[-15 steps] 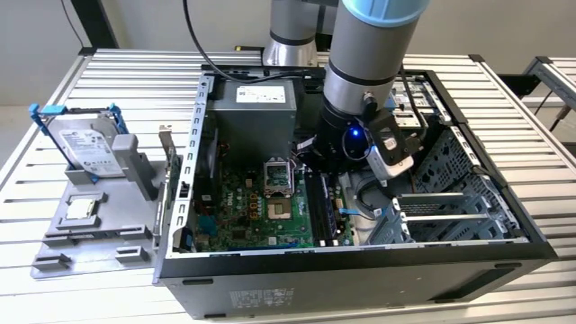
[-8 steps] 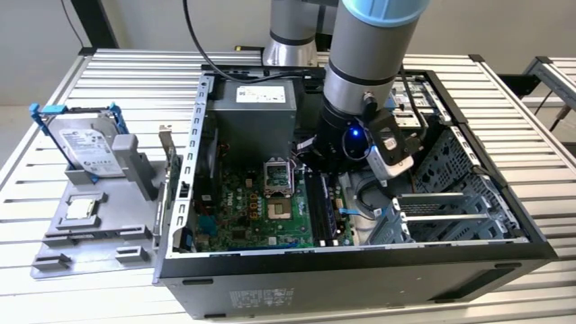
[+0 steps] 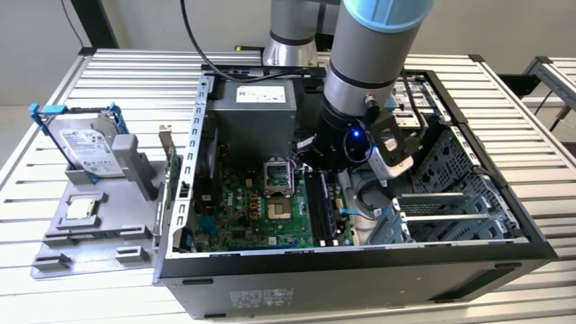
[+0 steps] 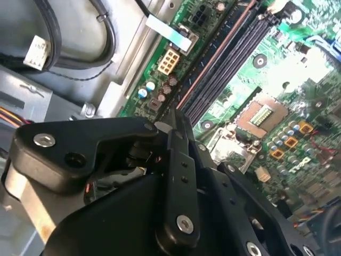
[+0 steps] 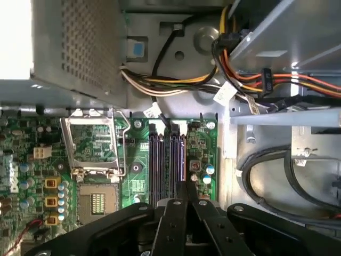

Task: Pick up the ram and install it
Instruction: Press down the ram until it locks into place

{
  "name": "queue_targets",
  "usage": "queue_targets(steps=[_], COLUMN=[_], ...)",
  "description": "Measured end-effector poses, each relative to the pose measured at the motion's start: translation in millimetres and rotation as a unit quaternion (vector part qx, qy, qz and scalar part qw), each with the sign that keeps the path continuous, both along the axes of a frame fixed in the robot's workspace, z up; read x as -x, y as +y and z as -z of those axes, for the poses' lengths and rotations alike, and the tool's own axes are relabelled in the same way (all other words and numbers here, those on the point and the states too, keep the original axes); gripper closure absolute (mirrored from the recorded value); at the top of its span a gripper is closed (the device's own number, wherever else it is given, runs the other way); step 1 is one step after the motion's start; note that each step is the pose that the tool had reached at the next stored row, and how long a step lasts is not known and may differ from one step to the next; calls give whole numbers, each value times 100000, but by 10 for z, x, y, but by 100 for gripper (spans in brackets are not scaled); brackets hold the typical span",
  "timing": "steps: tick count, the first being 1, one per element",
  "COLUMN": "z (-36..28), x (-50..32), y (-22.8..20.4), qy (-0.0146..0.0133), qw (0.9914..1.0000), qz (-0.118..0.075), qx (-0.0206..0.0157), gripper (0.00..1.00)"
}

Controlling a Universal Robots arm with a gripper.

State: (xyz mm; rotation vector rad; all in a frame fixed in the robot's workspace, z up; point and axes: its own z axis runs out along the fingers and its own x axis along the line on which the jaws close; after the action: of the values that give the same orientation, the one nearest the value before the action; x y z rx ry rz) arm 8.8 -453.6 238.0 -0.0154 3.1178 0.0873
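Jaws were seen clenched on nothing at one end of the ram (image 4: 178, 114), edge-down at lower centre of the first wrist view, standing in a memory slot (image 5: 166, 160) of the motherboard (image 5: 133, 176), apparently for seating.

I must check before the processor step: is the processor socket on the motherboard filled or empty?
Empty. In the first wrist view the socket shows bare contacts and its metal frame stands swung open.

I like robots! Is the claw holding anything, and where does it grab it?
It looks like the end effector holds nothing; its closed tips are at one end of the ram, a thin dark stick, standing in one of the motherboard's memory slots.
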Motion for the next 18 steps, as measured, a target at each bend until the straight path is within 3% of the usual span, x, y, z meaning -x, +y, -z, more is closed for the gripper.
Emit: queue_targets(steps=[4, 10, 14, 18], z=[-2, -12, -13, -13], x=[0, 0, 0, 0], y=[0, 0, 0, 0], qy=[0, -6, 0, -2], qw=[99935, 99672, 99324, 98838], qz=[-3595, -8096, -11612, -15200], qx=[1, -4, 6, 1], gripper=[100, 100, 100, 100])
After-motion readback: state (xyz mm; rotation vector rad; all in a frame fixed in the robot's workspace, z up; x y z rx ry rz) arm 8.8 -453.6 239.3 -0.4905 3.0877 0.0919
